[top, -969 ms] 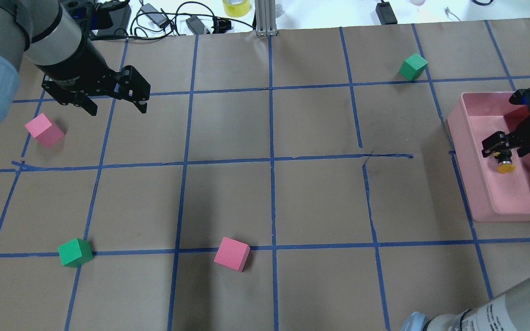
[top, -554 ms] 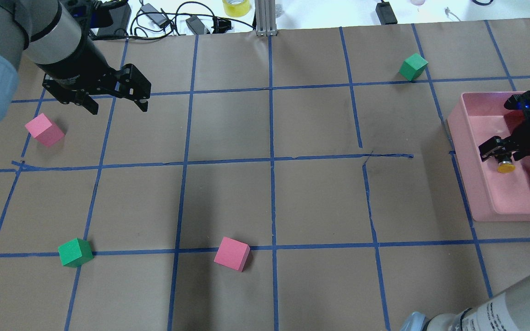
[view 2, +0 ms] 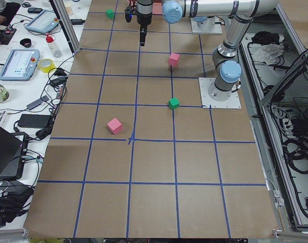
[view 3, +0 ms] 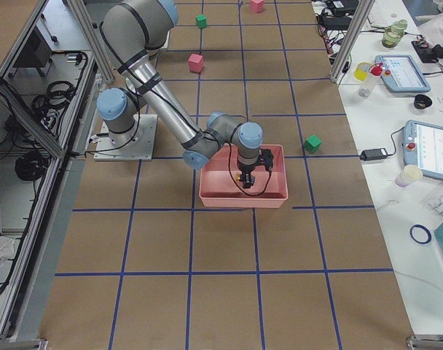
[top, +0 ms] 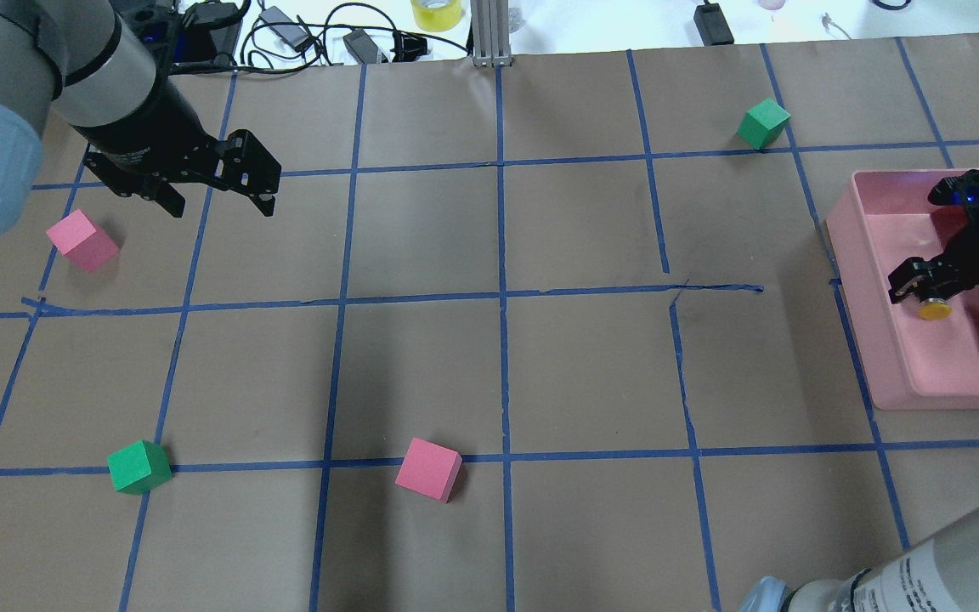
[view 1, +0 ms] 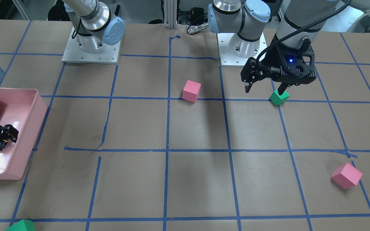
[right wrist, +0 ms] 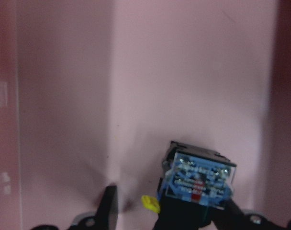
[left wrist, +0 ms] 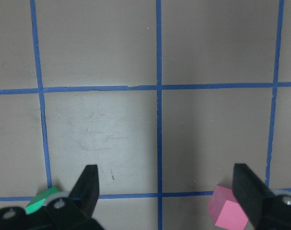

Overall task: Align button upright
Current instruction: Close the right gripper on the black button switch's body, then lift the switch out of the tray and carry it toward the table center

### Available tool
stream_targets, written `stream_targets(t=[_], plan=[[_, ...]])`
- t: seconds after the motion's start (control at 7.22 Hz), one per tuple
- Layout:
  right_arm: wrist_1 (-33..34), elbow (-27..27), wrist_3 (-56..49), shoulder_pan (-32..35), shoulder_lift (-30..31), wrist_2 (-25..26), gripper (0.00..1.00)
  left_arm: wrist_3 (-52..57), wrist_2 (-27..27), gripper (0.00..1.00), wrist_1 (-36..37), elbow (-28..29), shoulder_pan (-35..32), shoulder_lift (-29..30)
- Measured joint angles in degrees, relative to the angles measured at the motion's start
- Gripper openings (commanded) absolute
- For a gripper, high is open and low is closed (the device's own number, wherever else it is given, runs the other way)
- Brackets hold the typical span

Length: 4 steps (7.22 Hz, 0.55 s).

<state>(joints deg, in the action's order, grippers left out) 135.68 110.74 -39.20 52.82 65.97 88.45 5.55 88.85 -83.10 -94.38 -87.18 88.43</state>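
Observation:
The button [top: 934,309] lies inside the pink bin [top: 859,280], yellow cap toward the robot. In the right wrist view its silvery-blue base block [right wrist: 199,178] faces the camera, tilted, not upright. My right gripper [top: 923,287] is down in the bin with its jaws on either side of the button. The right finger is at the button and the left finger [right wrist: 108,207] stands apart from it, so the gripper looks open. It also shows in the front view [view 1: 1,137]. My left gripper [top: 222,204] is open and empty above the table's far left.
Pink cubes [top: 82,240] [top: 428,469] and green cubes [top: 139,467] [top: 763,123] lie scattered on the taped brown table. In the front view the left gripper [view 1: 263,90] hangs just above a green cube [view 1: 279,97]. Cables and a tape roll [top: 436,13] lie beyond the far edge.
The right wrist has shifted slightly within the bin; the button's yellow cap stays in the same spot. The left gripper has stayed where it was.

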Motion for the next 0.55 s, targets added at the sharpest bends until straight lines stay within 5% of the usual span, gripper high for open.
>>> stream_targets(t=[0.55], plan=[[-1.33,-3.08,0.09,0.63,3.35,-0.25,0.00,-0.16,0.35,1.00,0.27,0.23,0.12,0.03]])
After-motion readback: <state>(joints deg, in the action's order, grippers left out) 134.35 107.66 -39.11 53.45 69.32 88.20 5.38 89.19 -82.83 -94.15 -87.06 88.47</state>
